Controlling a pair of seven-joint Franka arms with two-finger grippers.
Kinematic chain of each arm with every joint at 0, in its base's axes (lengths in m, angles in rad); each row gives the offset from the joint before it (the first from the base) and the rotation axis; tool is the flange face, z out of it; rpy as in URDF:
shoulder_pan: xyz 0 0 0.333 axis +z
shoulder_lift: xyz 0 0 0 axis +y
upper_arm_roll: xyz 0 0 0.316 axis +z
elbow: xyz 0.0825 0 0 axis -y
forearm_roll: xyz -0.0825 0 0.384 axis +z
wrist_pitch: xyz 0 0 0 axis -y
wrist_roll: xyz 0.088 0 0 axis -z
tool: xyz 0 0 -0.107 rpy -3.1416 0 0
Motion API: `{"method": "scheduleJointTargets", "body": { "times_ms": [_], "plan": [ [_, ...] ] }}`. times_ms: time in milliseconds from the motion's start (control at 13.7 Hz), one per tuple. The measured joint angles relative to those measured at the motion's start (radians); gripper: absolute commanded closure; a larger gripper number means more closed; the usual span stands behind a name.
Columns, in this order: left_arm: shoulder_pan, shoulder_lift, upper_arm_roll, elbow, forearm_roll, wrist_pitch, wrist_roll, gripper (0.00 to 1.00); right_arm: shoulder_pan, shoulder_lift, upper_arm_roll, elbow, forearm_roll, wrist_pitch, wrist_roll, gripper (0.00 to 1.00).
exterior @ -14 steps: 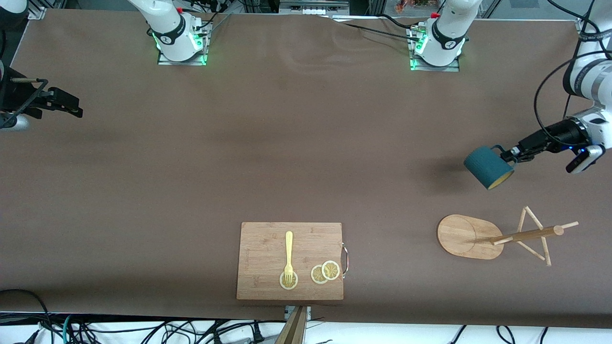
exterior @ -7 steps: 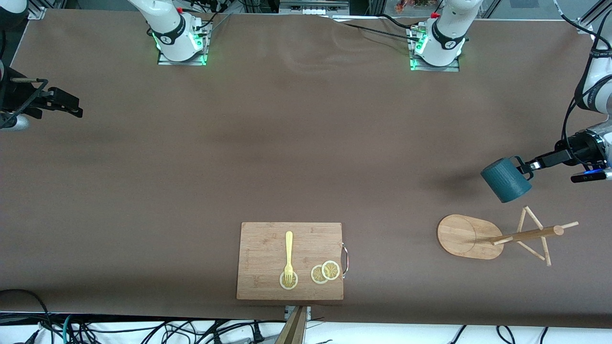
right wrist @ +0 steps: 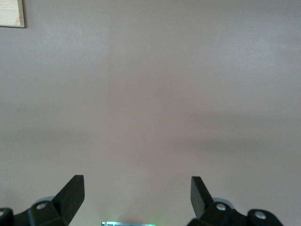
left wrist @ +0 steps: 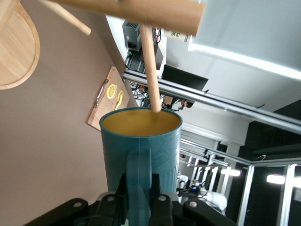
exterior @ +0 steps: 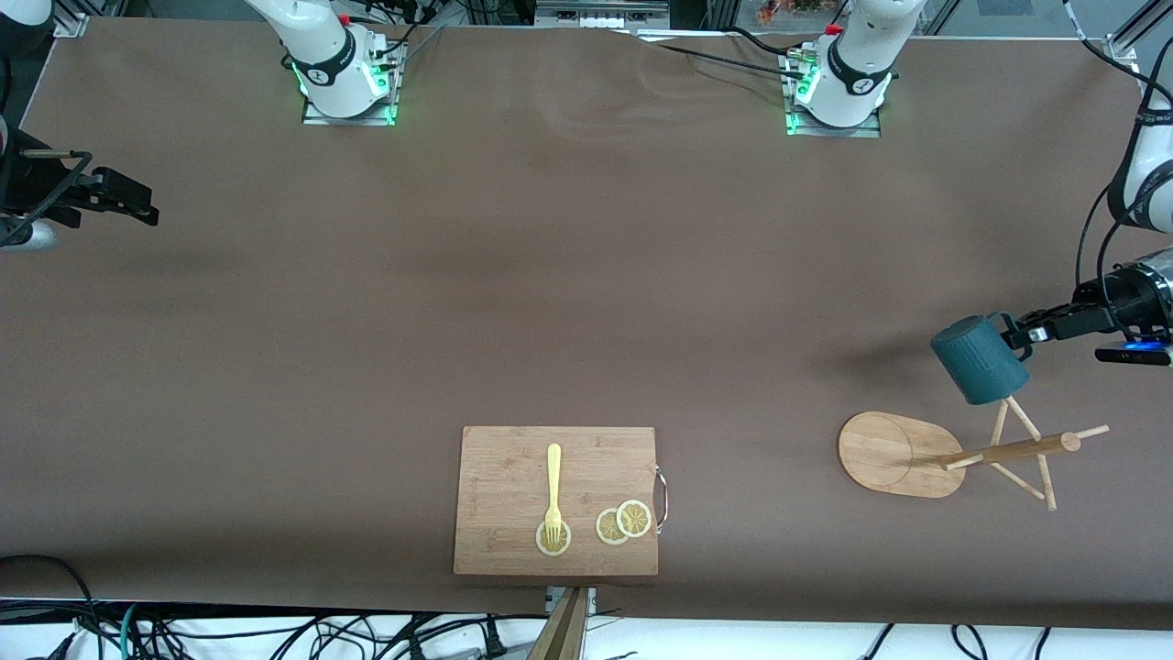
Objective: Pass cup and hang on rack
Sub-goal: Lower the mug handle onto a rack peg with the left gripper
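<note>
The dark teal cup (exterior: 979, 359) hangs in the air over the pegs of the rack (exterior: 1006, 449). My left gripper (exterior: 1015, 335) is shut on its handle (left wrist: 138, 174). In the left wrist view the cup's yellow inside (left wrist: 141, 123) faces the rack, and one thin peg (left wrist: 150, 70) ends right at the rim; I cannot tell whether they touch. The rack's oval base (exterior: 889, 451) rests on the table near the left arm's end. My right gripper (exterior: 124, 197) waits open over bare table at the right arm's end, with nothing between its fingers (right wrist: 71, 192).
A wooden cutting board (exterior: 557, 500) with a yellow fork (exterior: 553, 490) and lemon slices (exterior: 623, 522) lies near the table's front edge, around the middle. Brown cloth covers the table (exterior: 550, 293). Cables hang by the left arm.
The left gripper has carried the cup toward the rack, now over its pegs, and turned it so the yellow inside no longer faces the front camera. The right arm has not moved.
</note>
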Motion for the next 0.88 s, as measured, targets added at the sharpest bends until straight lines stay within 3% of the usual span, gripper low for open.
{"method": "scheduleJointTargets", "body": {
  "times_ms": [511,876],
  "plan": [
    [0.031,0.136,-0.044,0.118,0.0,0.0,-0.125,1.0,0.0,0.0,0.0,0.0,0.0,0.0,0.0,0.0],
    [0.033,0.171,-0.047,0.152,0.0,-0.001,-0.177,1.0,0.0,0.0,0.0,0.0,0.0,0.0,0.0,0.0]
  ]
}}
